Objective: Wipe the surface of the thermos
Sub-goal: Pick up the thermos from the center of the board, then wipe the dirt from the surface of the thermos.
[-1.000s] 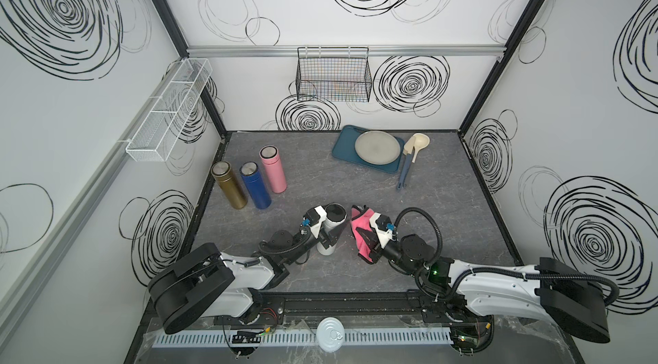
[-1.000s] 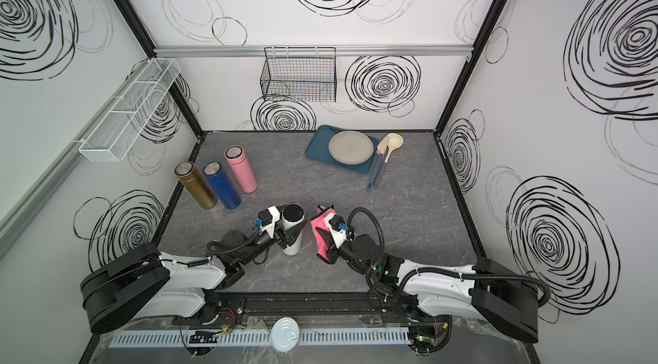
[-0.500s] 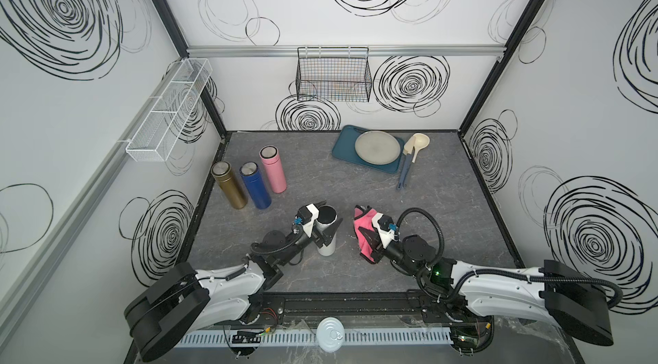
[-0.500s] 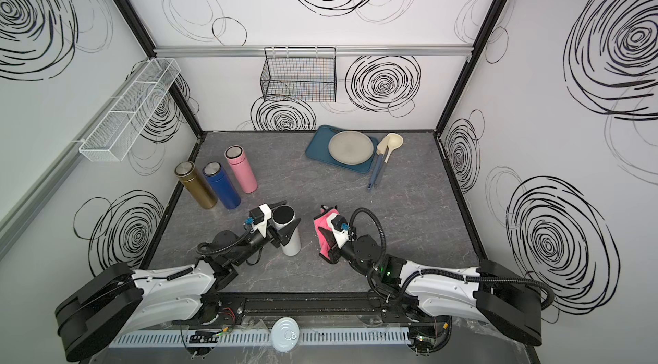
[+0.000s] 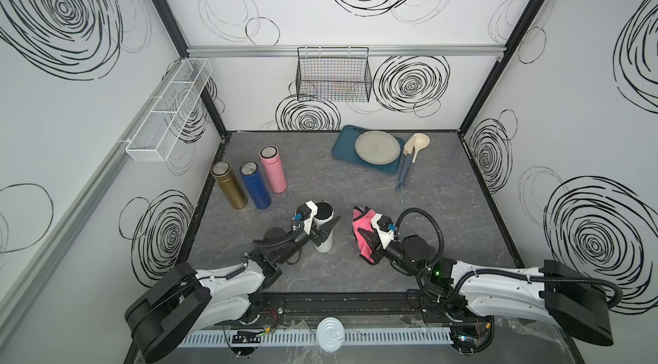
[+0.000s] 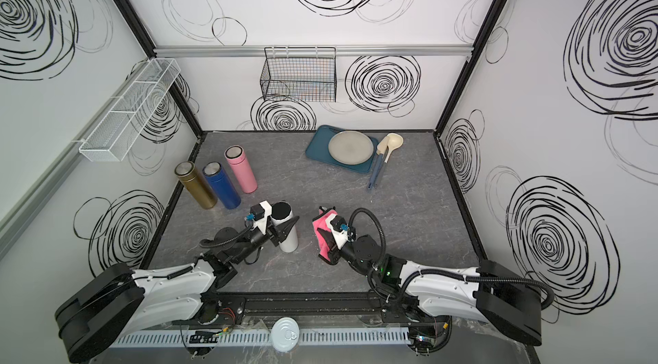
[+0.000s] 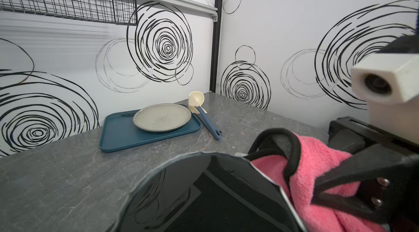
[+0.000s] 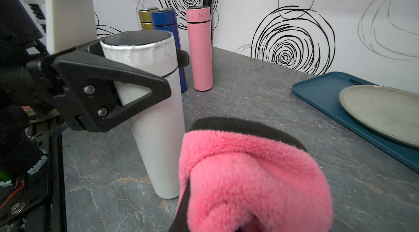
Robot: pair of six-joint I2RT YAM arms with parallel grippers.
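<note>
Left gripper point(image 5: 323, 220) clamps the white cylindrical thermos point(image 5: 324, 242) near its top. Right gripper point(image 5: 364, 237), clutching a fluffy pink cloth point(image 5: 359, 225), waits just beside it. No wiping contact yet, it seems.

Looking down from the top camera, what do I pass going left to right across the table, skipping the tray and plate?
gold thermos → blue thermos → pink thermos → white thermos → pink cloth → cream ladle
</note>
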